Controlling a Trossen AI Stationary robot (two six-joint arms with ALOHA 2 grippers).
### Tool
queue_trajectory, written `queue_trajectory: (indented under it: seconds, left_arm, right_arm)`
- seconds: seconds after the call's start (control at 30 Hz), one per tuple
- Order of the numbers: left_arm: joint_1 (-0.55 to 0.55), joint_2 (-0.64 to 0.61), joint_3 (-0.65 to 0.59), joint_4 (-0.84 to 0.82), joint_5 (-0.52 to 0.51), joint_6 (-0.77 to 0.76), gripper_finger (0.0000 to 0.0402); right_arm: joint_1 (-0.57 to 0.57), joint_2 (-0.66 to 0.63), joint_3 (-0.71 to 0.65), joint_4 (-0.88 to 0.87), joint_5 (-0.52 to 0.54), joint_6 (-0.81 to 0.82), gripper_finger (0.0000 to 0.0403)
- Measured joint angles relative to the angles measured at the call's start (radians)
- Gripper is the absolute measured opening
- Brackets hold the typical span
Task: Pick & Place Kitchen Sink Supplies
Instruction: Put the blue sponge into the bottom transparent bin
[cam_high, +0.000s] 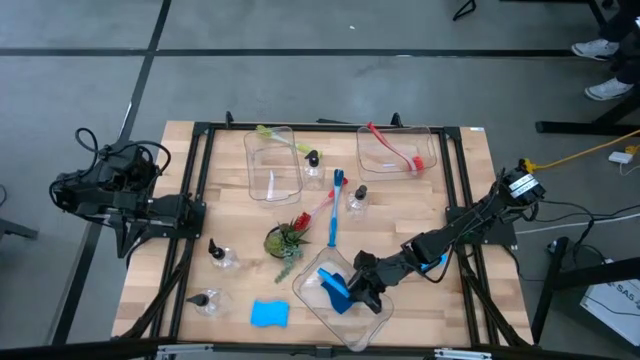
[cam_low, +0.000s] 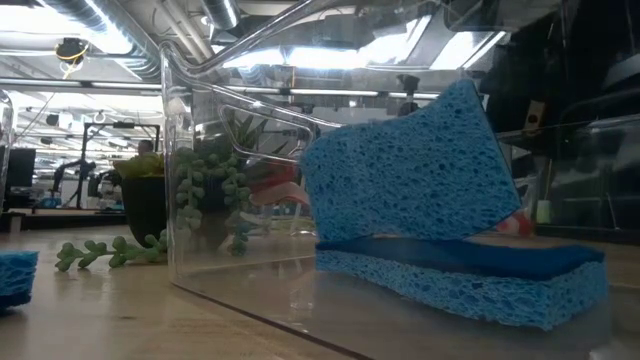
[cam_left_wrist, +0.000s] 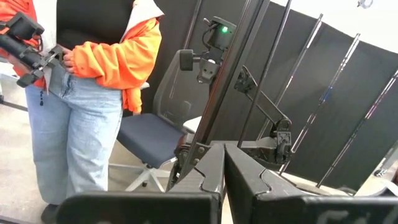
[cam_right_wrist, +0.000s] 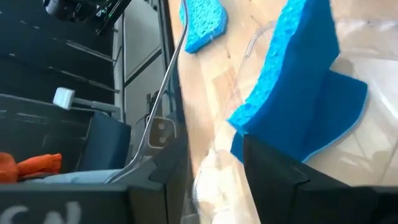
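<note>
My right gripper (cam_high: 360, 288) (cam_right_wrist: 214, 158) is open and reaches into the near clear bin (cam_high: 318, 262). In that bin one blue sponge (cam_low: 470, 275) lies flat, and a second blue sponge (cam_low: 410, 170) (cam_right_wrist: 298, 81) stands tilted with its lower edge on the first. A third sponge (cam_high: 270, 314) lies on the table. Pump bottles (cam_high: 222, 258) (cam_high: 205, 300) (cam_high: 358, 198) (cam_high: 313, 165) stand about. A blue brush (cam_high: 335, 212) and a red one (cam_high: 318, 208) lie mid-table. My left gripper (cam_high: 190, 212) (cam_left_wrist: 224, 171) is shut and parked at the left edge. My right gripper has one finger (cam_right_wrist: 273, 171) right beside the tilted sponge's lower end (cam_right_wrist: 249, 124), coming slanting down from the table's right. I cannot tell whether it touches the sponge. The other finger stands apart from it.
A potted plant (cam_high: 288, 238) stands just beyond the near bin. Two more clear bins sit at the far edge: one (cam_high: 272, 172) with a yellow-green brush (cam_high: 280, 138), one (cam_high: 372, 160) with a red brush (cam_high: 395, 150). A person in orange (cam_left_wrist: 106, 56) stands beyond the table's near edge.
</note>
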Motion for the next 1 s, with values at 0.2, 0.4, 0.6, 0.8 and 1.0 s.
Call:
queue_trajectory:
  seconds: [0.2, 0.4, 0.6, 0.8, 1.0]
  left_arm:
    - [0.000, 0.000, 0.000, 0.000, 0.000, 0.000, 0.0006]
    - [0.000, 0.000, 0.000, 0.000, 0.000, 0.000, 0.0006]
    - [0.000, 0.000, 0.000, 0.000, 0.000, 0.000, 0.0006]
    - [0.000, 0.000, 0.000, 0.000, 0.000, 0.000, 0.0006]
    - [0.000, 0.000, 0.000, 0.000, 0.000, 0.000, 0.0006]
  right_arm:
    - [0.002, 0.000, 0.000, 0.059, -0.091, -0.050, 0.0149]
    - [0.000, -0.010, 0.000, 0.105, -0.119, -0.071, 0.0149]
    - [0.001, -0.083, 0.000, 0.067, -0.159, -0.087, 0.0149]
    - [0.005, -0.193, 0.000, 0.060, -0.158, -0.104, 0.0149]
    - [0.077, -0.332, 0.000, 0.009, -0.125, -0.148, 0.0149]
